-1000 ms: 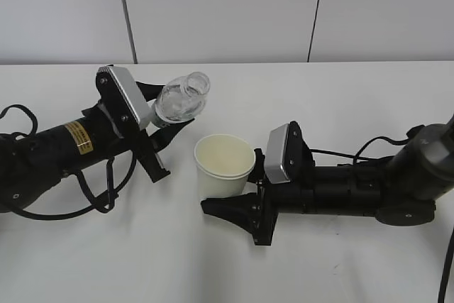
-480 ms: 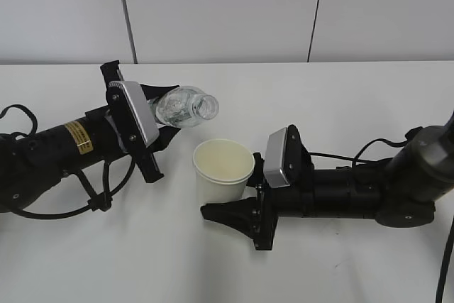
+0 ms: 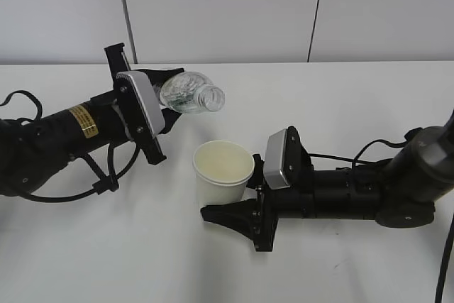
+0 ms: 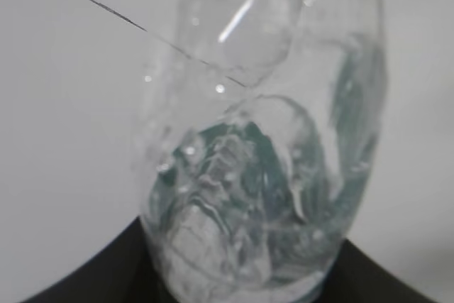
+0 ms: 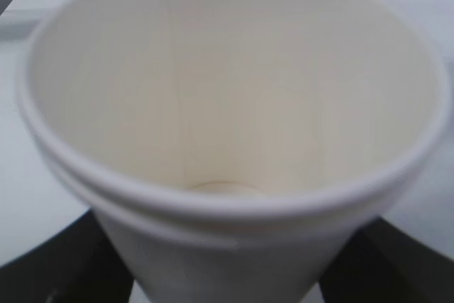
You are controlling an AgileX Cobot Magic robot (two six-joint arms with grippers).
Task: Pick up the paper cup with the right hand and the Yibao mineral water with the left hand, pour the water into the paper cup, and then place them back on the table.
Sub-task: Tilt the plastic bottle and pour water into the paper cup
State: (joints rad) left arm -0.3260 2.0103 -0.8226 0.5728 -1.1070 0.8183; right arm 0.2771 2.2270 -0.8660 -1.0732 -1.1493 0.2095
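Left gripper point(image 3: 169, 104) is clamped on the water bottle point(image 3: 190, 94), held above the table point(image 3: 213, 260) and tipped nearly sideways, open mouth pointing right and slightly down (up-left of the cup, not over it). Right gripper point(image 3: 230, 200) is closed around the paper cup point(image 3: 223, 173), which sits upright between its fingers; cup looks dry inside.

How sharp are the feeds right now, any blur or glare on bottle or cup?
Exterior view: evenly lit, bottle and cup sharp, soft shadows on the table. Left wrist view: bottle fills the frame, soft, with bright glints. Right wrist view: cup very close, near rim blurred, no glare.
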